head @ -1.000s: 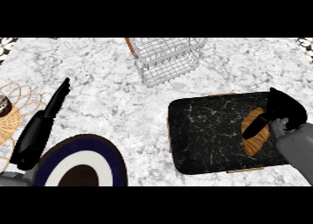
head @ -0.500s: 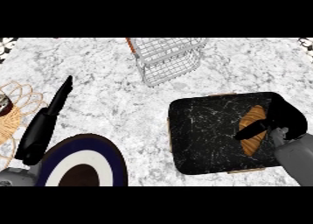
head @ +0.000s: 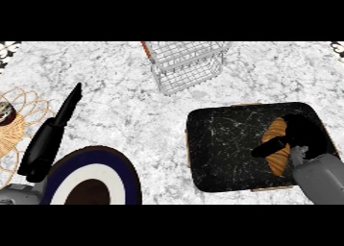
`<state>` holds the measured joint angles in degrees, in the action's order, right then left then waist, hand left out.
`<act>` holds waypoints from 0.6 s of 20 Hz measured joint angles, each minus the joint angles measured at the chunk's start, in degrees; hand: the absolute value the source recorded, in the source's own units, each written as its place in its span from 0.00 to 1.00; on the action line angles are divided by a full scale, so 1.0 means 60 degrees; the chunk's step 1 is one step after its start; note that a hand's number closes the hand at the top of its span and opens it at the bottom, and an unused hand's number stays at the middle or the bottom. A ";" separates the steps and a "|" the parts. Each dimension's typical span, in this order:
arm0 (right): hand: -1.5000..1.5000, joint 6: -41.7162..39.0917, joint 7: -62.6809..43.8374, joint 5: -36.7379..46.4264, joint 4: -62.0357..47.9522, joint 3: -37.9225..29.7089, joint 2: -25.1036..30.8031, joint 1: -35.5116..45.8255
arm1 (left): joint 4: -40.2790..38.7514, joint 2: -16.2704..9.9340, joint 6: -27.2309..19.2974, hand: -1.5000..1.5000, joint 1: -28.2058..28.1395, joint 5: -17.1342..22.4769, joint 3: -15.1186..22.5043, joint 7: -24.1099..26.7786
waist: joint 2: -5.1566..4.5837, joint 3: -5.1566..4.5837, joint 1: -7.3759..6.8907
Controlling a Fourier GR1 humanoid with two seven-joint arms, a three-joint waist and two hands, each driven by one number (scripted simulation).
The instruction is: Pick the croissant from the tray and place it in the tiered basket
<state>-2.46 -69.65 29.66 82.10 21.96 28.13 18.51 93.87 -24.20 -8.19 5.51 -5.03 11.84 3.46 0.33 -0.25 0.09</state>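
Two hands show, and only one is busy. The right hand [head: 297,137] is down on the black tray [head: 225,149], over its right side, because that is where the croissant [head: 276,132] lies. The thumb sits across the brown croissant and the other fingers curve down on its far side, so the hand looks partly closed around it. I cannot tell if it has a full hold, since the hand hides much of the croissant. The croissant seems to lie on the tray, not lifted. The tiered basket [head: 188,65] stands beyond the tray's far left corner, well apart from it, with its wire shelves open on top so food can go in. I think the hand must finish its hold, lift, then move away from the tray toward the basket. The left hand [head: 51,139] rests far to the left of the tray, fingers straight, holding nothing. A round plate [head: 125,173] with a dark blue rim sits left of the tray, and a woven mat [head: 15,132] lies past it.
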 measured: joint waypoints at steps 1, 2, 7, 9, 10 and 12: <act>1.00 0.0082 0.0104 0.0185 -0.0015 -0.0059 -0.0162 -0.0031 | 0.0016 0.0024 0.0045 0.50 -0.0026 -0.0007 -0.0022 0.0000 | 0.0015 -0.0021 0.0000; 1.00 0.0093 0.0237 0.0312 -0.0143 -0.0179 -0.0212 0.0011 | 0.0030 -0.0005 0.0130 0.50 0.0010 0.0019 -0.0121 -0.0044 | 0.0016 -0.0024 -0.0006; 1.00 0.0031 0.0646 0.1174 0.0102 -0.0286 -0.0394 -0.0144 | 0.0141 0.0133 0.0309 0.50 -0.0164 -0.0067 -0.0303 0.0020 | 0.0025 -0.0022 -0.0022; 1.00 0.0027 0.0723 0.1605 0.0205 -0.0261 -0.0496 -0.0102 | 0.0272 0.0246 0.0278 0.50 -0.0203 -0.0235 -0.0224 -0.0107 | 0.0022 -0.0013 -0.0030; 1.00 0.0012 0.0782 0.1774 0.0266 -0.0296 -0.0456 -0.0116 | 0.0244 0.0330 0.0243 0.50 -0.0166 -0.0324 -0.0192 -0.0130 | 0.0016 -0.0007 -0.0024; 1.00 -0.0017 0.0805 0.2181 0.0416 -0.0308 -0.0472 -0.0075 | 0.0237 0.0290 0.0390 0.50 -0.0070 -0.0283 -0.0318 -0.0182 | 0.0006 0.0003 -0.0021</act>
<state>-2.56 -64.82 42.75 84.60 20.11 25.29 18.06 95.29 -22.46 -5.85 5.08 -6.73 9.93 2.37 0.37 -0.23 -0.03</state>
